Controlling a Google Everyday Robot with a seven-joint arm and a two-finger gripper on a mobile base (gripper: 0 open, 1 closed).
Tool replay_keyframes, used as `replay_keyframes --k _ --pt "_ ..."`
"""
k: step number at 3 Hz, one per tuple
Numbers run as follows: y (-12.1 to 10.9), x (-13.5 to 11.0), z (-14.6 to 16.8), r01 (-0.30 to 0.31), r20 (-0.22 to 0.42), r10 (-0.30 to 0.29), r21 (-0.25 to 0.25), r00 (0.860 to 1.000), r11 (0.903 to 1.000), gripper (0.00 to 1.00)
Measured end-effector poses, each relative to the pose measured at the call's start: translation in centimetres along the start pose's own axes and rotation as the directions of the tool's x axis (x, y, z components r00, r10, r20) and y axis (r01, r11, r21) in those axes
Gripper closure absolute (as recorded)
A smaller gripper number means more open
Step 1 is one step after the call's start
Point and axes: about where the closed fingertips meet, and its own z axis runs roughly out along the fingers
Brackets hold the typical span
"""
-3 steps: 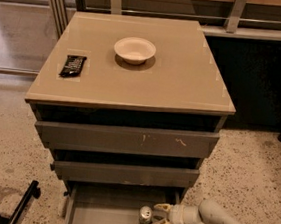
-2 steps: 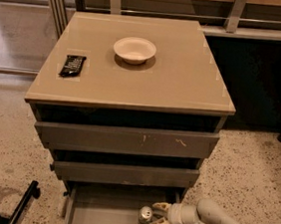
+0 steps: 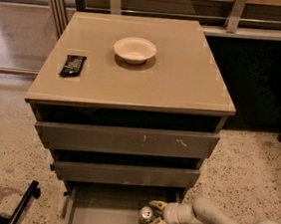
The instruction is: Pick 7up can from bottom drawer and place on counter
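Observation:
The 7up can (image 3: 145, 216) stands upright in the open bottom drawer (image 3: 104, 215), near its right side; only its silver top shows well. My gripper (image 3: 155, 214) reaches into the drawer from the lower right, its yellowish fingers (image 3: 158, 205) set on either side of the can with space to spare. The can still rests on the drawer floor. The tan counter (image 3: 184, 73) lies above the drawers.
A cream bowl (image 3: 134, 49) sits at the back middle of the counter. A dark snack bar (image 3: 73, 65) lies at the counter's left. The middle drawer (image 3: 124, 173) and scratched top drawer (image 3: 127, 138) overhang the bottom one. A black stand foot (image 3: 23, 204) is on the floor at left.
My gripper has moved slightly left, opening wider around the can. The can has stayed where it was.

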Motion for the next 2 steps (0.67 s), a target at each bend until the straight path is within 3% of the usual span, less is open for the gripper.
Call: replay_keyframes --k 1,2 --pt "0.41 -0.38 0.95 -0.001 0.020 0.002 -0.022 1.000 0.9998 0.34" --pt "0.41 -0.38 0.95 -0.001 0.020 0.002 -0.022 1.000 0.9998 0.53"
